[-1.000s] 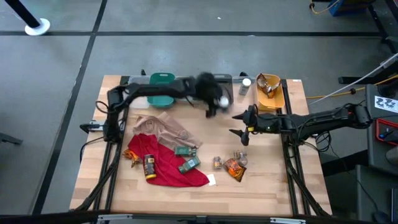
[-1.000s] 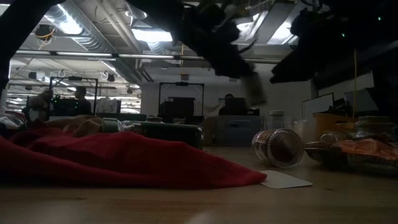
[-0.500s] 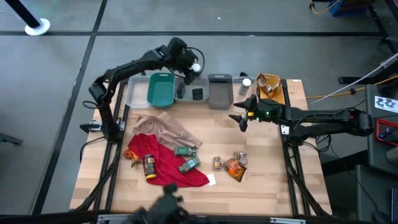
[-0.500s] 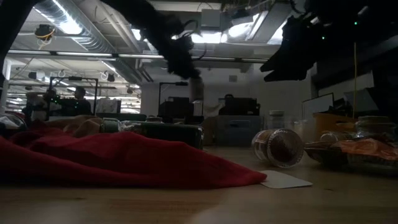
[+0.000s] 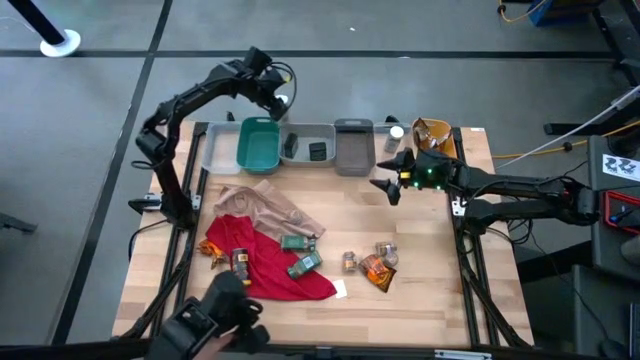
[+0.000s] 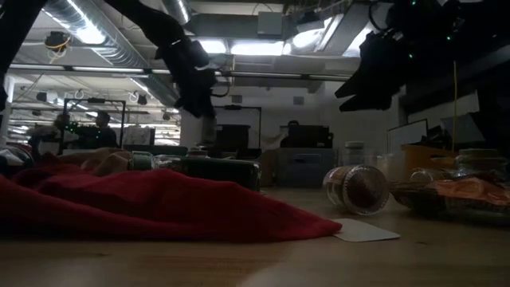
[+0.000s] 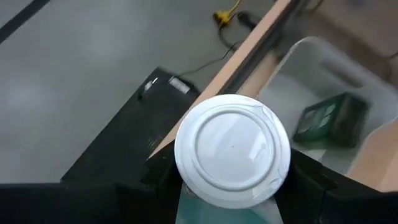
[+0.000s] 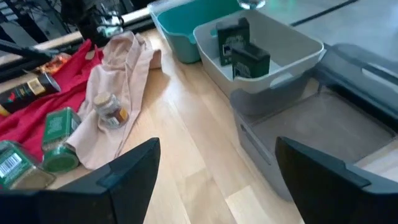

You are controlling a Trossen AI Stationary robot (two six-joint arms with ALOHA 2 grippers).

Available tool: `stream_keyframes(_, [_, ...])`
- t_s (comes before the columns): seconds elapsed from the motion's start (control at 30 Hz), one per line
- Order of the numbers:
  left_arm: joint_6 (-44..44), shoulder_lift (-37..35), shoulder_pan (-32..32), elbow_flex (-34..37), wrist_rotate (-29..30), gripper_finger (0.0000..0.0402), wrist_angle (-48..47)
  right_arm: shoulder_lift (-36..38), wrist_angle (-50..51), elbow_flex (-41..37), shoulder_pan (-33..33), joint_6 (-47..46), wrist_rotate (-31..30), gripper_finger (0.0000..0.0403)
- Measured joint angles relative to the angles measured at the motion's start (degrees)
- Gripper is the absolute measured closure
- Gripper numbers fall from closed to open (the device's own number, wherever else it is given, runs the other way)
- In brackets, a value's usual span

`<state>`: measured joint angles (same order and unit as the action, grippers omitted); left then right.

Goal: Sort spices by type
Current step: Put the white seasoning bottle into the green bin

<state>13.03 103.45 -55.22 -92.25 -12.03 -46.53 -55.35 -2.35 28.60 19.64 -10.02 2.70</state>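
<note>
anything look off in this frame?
Yes. The left gripper holds a white-capped jar out past the table's far edge, over the floor rather than over the bins. A dark object, possibly a person, intrudes at the near edge. Several spices lie tipped on the red cloth.

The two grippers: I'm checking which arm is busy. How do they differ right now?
The left gripper is shut on a white-capped jar; the right gripper is open and empty. The left hangs beyond the table's far edge near the teal bin; the right hovers over the table by the grey bin. Both are raised.
</note>
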Motion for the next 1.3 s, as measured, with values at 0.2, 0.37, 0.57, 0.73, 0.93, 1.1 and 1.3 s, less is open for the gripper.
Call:
stream_keyframes(0.2, [1.0,-0.1,-1.3,0.0,1.0,0.0218,-4.0,0.0,2.1,0.0,-0.1,0.0,0.1,0.0086])
stream_keyframes(0.37, [0.9,-0.1,-1.2,0.0,3.5,0.0218,-4.4,0.0,3.5,0.0,-0.1,0.0,0.1,0.0086])
stream_keyframes(0.57, [0.6,0.0,-0.5,1.9,4.8,0.0218,-4.8,0.0,4.4,0.0,-0.1,0.0,0.1,0.0086])
stream_keyframes(0.73, [-1.7,0.2,0.1,7.9,6.1,0.0218,-1.0,0.0,5.2,0.0,-0.1,0.1,0.0,0.0086])
stream_keyframes(0.93, [-3.6,0.2,0.5,13.4,6.5,0.0218,8.4,0.0,5.6,0.0,-0.1,0.1,0.0,0.0086])
stream_keyframes(1.1, [-4.1,0.2,0.5,16.7,7.8,0.0218,13.1,0.0,5.8,0.0,-0.1,0.1,-0.1,0.0086])
stream_keyframes(1.3, [-4.0,-0.2,0.5,19.2,8.2,0.0218,14.2,0.0,6.0,0.0,-0.1,0.1,-0.1,0.0086])
